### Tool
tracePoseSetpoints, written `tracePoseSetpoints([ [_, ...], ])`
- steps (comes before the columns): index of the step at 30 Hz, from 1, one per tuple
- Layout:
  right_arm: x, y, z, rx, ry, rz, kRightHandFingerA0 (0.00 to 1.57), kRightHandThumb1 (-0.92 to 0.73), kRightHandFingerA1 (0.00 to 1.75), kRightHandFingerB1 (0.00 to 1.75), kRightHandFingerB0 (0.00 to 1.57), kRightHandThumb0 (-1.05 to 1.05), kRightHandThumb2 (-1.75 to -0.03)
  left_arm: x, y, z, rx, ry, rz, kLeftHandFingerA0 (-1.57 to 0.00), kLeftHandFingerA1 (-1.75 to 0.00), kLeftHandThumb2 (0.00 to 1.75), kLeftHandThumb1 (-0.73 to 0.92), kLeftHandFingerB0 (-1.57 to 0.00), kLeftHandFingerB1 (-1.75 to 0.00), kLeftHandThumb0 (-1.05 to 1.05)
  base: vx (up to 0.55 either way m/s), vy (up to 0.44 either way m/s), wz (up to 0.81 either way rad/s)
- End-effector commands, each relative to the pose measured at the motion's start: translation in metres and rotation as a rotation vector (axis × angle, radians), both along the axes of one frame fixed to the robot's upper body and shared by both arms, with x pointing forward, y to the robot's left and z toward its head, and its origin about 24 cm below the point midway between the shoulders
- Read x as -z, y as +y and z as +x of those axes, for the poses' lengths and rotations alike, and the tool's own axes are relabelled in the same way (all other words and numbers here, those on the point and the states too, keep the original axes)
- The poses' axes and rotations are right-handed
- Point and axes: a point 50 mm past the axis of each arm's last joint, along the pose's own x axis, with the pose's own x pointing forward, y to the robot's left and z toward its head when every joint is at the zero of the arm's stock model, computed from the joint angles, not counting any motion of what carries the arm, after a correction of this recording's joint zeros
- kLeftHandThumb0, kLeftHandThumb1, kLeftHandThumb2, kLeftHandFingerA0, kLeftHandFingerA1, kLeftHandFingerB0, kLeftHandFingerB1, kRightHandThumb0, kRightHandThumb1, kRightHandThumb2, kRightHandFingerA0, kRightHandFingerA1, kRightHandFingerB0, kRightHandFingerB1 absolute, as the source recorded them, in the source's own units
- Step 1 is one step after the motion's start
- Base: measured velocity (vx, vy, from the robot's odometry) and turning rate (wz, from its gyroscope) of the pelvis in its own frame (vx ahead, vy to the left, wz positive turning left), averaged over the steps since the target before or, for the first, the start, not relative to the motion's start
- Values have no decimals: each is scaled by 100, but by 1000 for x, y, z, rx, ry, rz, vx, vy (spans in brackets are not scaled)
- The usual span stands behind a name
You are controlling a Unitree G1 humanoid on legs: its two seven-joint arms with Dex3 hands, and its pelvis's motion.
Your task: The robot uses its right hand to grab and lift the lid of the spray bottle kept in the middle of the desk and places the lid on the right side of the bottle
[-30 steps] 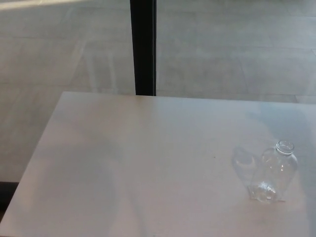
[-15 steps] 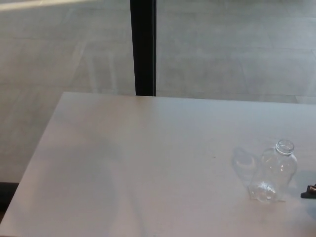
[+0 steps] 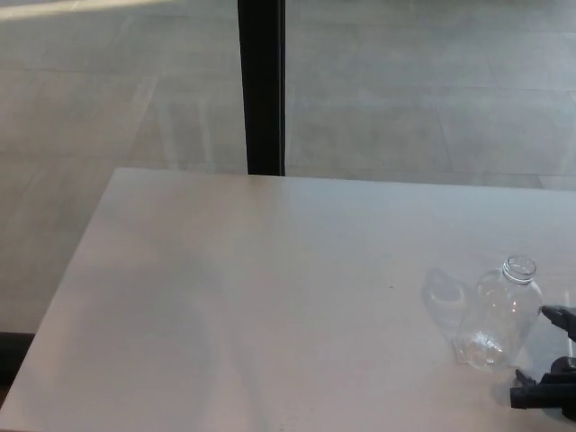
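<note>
White desk [image 3: 270,297] carries a clear bottle [image 3: 500,313], its mouth uncovered. Just right of it, the right hand [image 3: 551,364] shows spread fingers, gripping nothing.

We see only a sliver of the robot at the picture's lower right edge: its right hand [image 3: 551,382], matte black all over. One thick finger [image 3: 556,314] has a blunt, rounded tip; below it we make out blocky, jointed black segments. Cables, screws and markings are too small to tell.
</note>
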Motion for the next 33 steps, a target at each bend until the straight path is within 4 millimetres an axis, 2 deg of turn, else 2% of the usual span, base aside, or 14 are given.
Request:
tracePoseSetpoints([
  [1, -17, -17, -1, 114, 165, 15, 0, -64, 0, 1, 0, -103, -62, -2, 2, -1, 10, -2, 22, -57, -48, 67, 87, -40, -38, -87, 0, 0, 0],
  [5, -39, -25, 1, 159, 164, 82, 0, -64, 0, 4, 0, -105, -61, -1, 2, -2, -6, -4, 14, -57, -47, 66, 87, -41, -38, -87, 0, 0, 0],
  [6, -52, -31, 1, 171, 156, 89, 0, -49, 0, 2, 0, -101, -86, -2, 2, -1, 4, -6, 23, -57, -49, 66, 87, -43, -39, -89, 0, 0, 0],
  [12, -104, -63, -13, 263, 83, 143, 0, -52, 0, 2, 0, -102, -87, -2, 2, -1, 2, -3, 17, -56, -47, 67, 87, -40, -38, -89, 0, 0, 0],
  [14, -117, -79, -21, 299, 69, 156, 0, -61, 12, 0, 0, -105, -100, -2, 2, -1, 9, -3, 18, -56, -47, 67, 88, -40, -38, -88, 0, 0, 0],
  [15, -125, -90, -28, 325, 62, 162, 0, -61, 11, 1, 0, -105, -100, -2, 2, -1, 8, -3, 18, -48, -57, 110, 68, -33, -50, -86, 0, 0, 0],
  [16, -135, -104, -37, 381, 60, 172, 0, -60, 7, 4, 0, -105, -97, -1, 2, -1, 7, 1, 21, -58, -48, 67, 87, -42, -38, -89, 0, 0, 0],
  [20, -148, -122, -52, 420, 40, 176, 0, -58, 6, 0, 0, -104, -98, -3, 3, -1, 4, -1, 23, -57, -49, 67, 88, -42, -38, -88, 0, 0, 0],
  [22, -155, -146, -73, 523, 16, 248, 0, -56, 0, 1, 1, -102, -97, -3, 4, -1, -6, -2, 21, -57, -49, 67, 87, -42, -38, -88, 0, 0, 0],
  [29, -136, -180, -111, 728, -108, 527, 0, -45, 0, 20, 4, -75, -76, -2, 3, -2, 10, 1, 21, -56, -48, 67, 88, -40, -38, -88, 0, 0, 0],
  [30, -112, -189, -122, 864, -221, 658, 0, -49, 0, 27, 6, -85, -81, -1, 2, -2, 7, 2, 19, -55, -48, 67, 88, -39, -38, -88, 0, 0, 0],
  [31, -95, -192, -128, 928, -310, 726, 2, -60, 16, 25, 12, -62, -63, -1, 2, -2, 10, 3, 23, -56, -48, 67, 88, -40, -38, -88, 0, 0, 0],
  [32, -84, -193, -134, 984, -375, 827, 0, -44, 23, 36, 7, -58, -83, -1, 1, -1, 12, 0, 21, -56, -48, 67, 89, -40, -38, -87, 0, 0, 0],
  [33, -73, -194, -139, 1034, -434, 917, 3, -61, 21, 27, 16, -50, -61, -1, 1, 0, 14, 0, 22, -59, -49, 67, 89, -42, -39, -87, 0, 0, 0],
])
